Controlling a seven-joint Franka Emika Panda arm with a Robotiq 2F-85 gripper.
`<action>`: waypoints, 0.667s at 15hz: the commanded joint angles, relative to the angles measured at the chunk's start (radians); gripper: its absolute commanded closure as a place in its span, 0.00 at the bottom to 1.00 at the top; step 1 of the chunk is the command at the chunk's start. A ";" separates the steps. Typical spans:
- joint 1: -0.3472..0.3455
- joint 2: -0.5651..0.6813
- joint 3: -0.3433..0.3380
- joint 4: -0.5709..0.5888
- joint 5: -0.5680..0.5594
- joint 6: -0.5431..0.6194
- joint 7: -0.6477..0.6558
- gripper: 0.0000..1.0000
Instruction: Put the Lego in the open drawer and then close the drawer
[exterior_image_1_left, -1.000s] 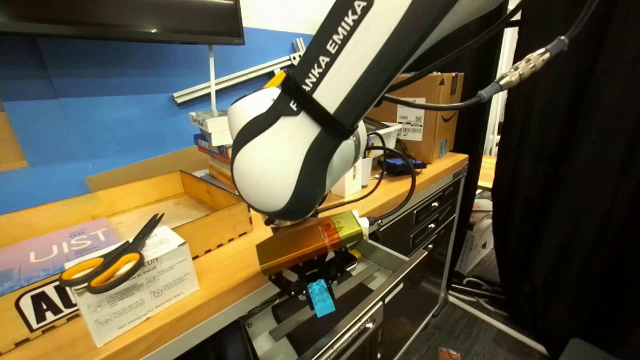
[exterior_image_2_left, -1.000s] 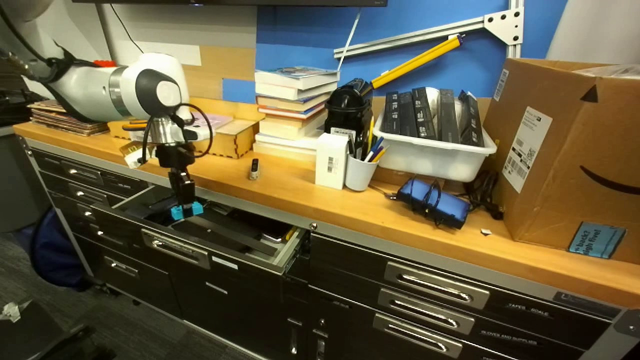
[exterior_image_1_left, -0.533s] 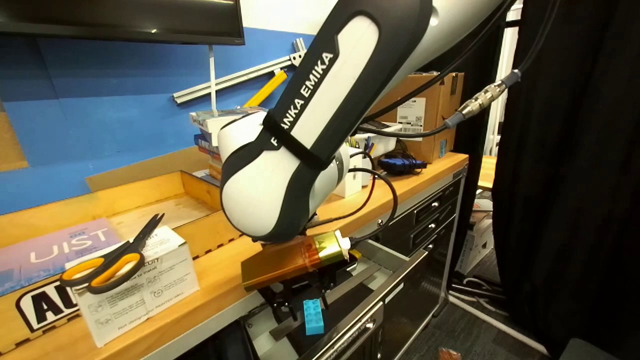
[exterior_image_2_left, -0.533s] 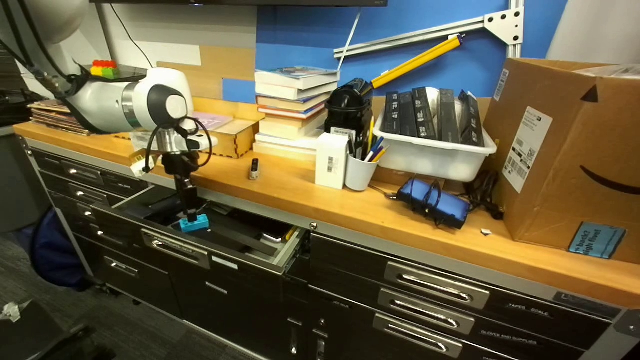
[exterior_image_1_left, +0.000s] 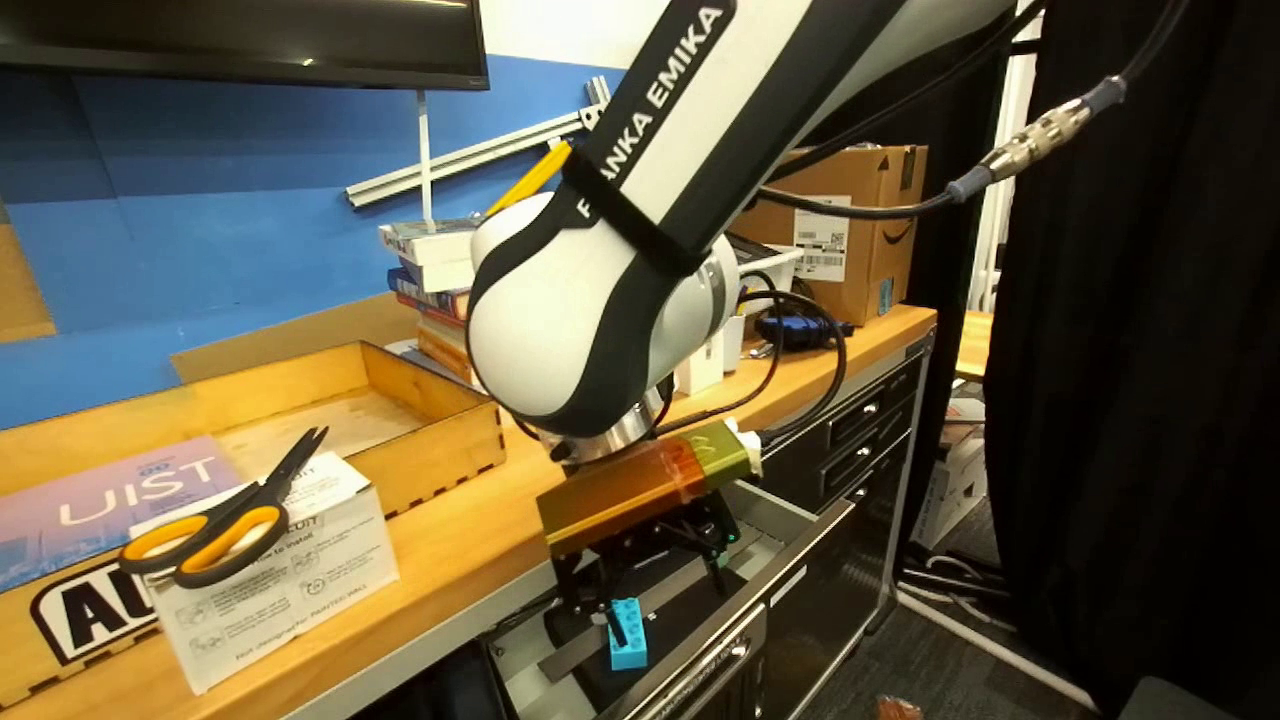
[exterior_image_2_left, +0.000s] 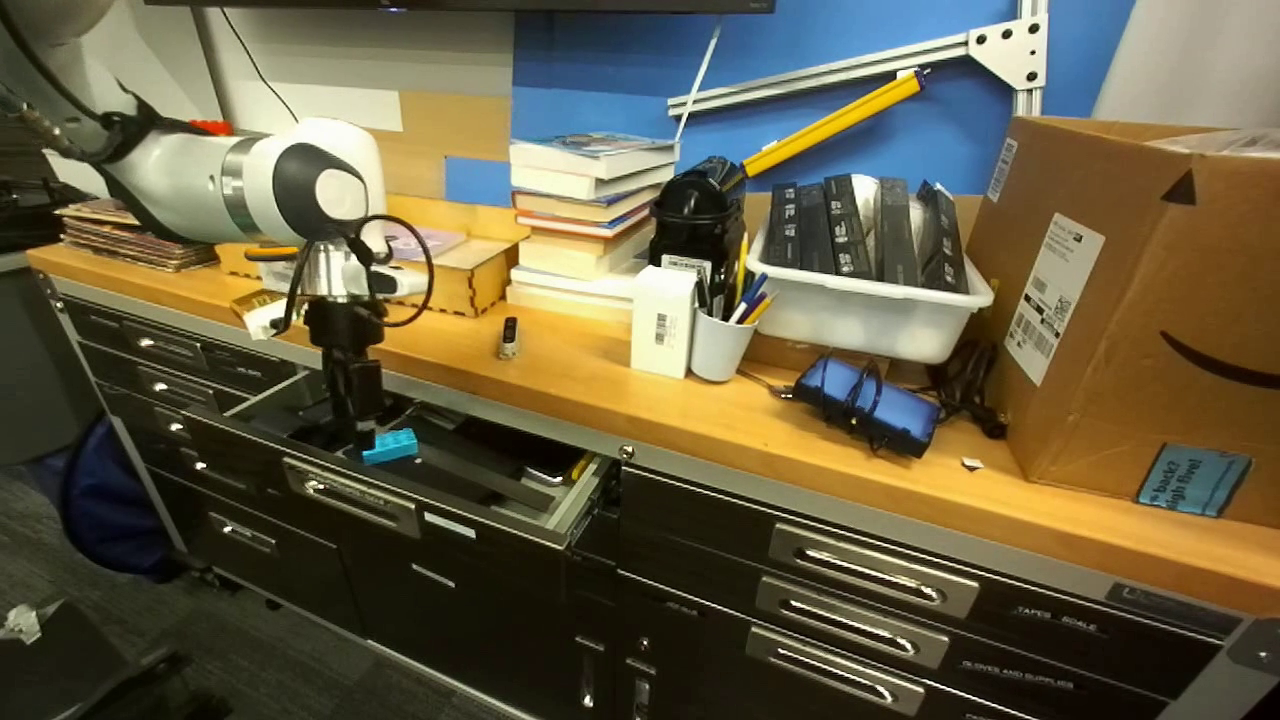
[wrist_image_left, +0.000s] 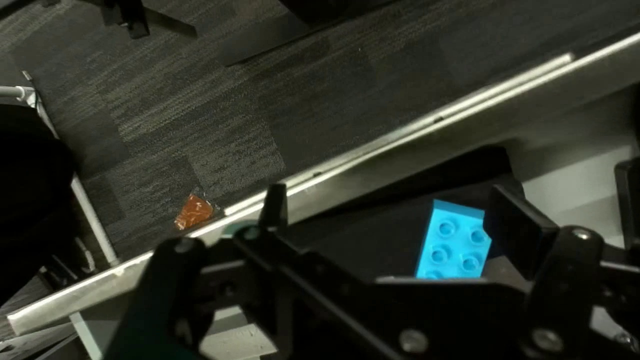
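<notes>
The Lego (wrist_image_left: 452, 245), a light-blue brick with studs on top, lies on something black inside the drawer (wrist_image_left: 400, 137). That drawer (exterior_image_2_left: 500, 560), dark grey with a silvery handle strip, stands pulled out from the bench. My gripper (wrist_image_left: 397, 220) is over the drawer with its jaws wide apart. In the wrist view one fingertip (wrist_image_left: 520, 225) overlaps the brick's edge; whether it touches cannot be told. The lower part of the brick is hidden by the gripper there. Both exterior views show the Lego (exterior_image_1_left: 628, 645) (exterior_image_2_left: 395, 446) at the tip of the gripper (exterior_image_1_left: 668, 605), one finger in front of it.
A white box (exterior_image_1_left: 290, 590) with scissors (exterior_image_1_left: 225, 530) on it stands at the bench edge beside the arm. A small black-and-white block (exterior_image_2_left: 508, 338) lies on the wooden benchtop (exterior_image_2_left: 570, 370). Behind are books (exterior_image_2_left: 590, 215), a pen cup (exterior_image_2_left: 720, 345) and a white bin (exterior_image_2_left: 860, 310).
A second ago the jaws were shut on the Lego higher up. The gripper lowered it into the drawer and opened. Since then the Lego has stayed still while the gripper has risen slightly.
</notes>
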 joint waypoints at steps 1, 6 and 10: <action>-0.032 -0.043 0.008 -0.048 0.058 -0.080 -0.156 0.00; -0.034 0.058 -0.009 -0.025 0.038 -0.090 -0.185 0.00; -0.021 0.149 -0.030 0.045 0.032 -0.081 -0.125 0.00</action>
